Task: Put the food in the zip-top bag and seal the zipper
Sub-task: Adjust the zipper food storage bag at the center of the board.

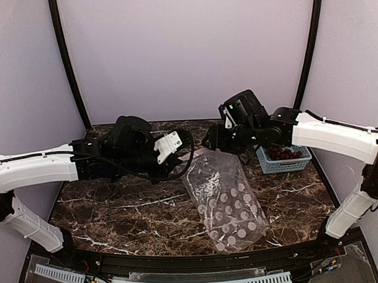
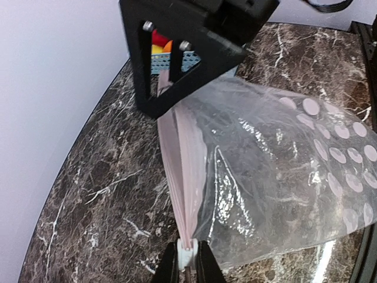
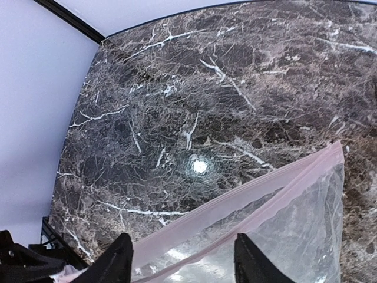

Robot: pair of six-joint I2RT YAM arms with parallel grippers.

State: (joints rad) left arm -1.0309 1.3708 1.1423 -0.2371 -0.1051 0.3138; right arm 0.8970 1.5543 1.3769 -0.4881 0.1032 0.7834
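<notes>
The zip-top bag [image 1: 225, 199] lies flat on the dark worktop [image 1: 117, 206], about in the middle. Its dotted bottom end points at the near edge and its mouth points at the far edge. The bag looks empty, so the job has hardly begun. The step in hand looks like getting the mouth open. A little farther back, the left gripper [image 2: 187, 262] has its jaws pinched tight on one end of the zipper [image 2: 184, 171], at the left corner of the mouth. The pink strip lifts up off the worktop from there. The right gripper [image 3: 185, 259] hangs over the other end of the mouth. Its jaws are apart, with the pink strip running between them, and they grip nothing yet. To do this well, the left side should not let go, so the bag cannot slide. The right jaws should catch only the top layer of the strip, not both layers, and then pull up and away gently so the mouth opens wide. A hard tug could rip the floppy bag free. Farthest back, at the far right corner, sits the blue basket [image 1: 289, 165]. The grape bunch [image 1: 282, 152] and a red piece [image 2: 158, 39] wait inside it.
</notes>
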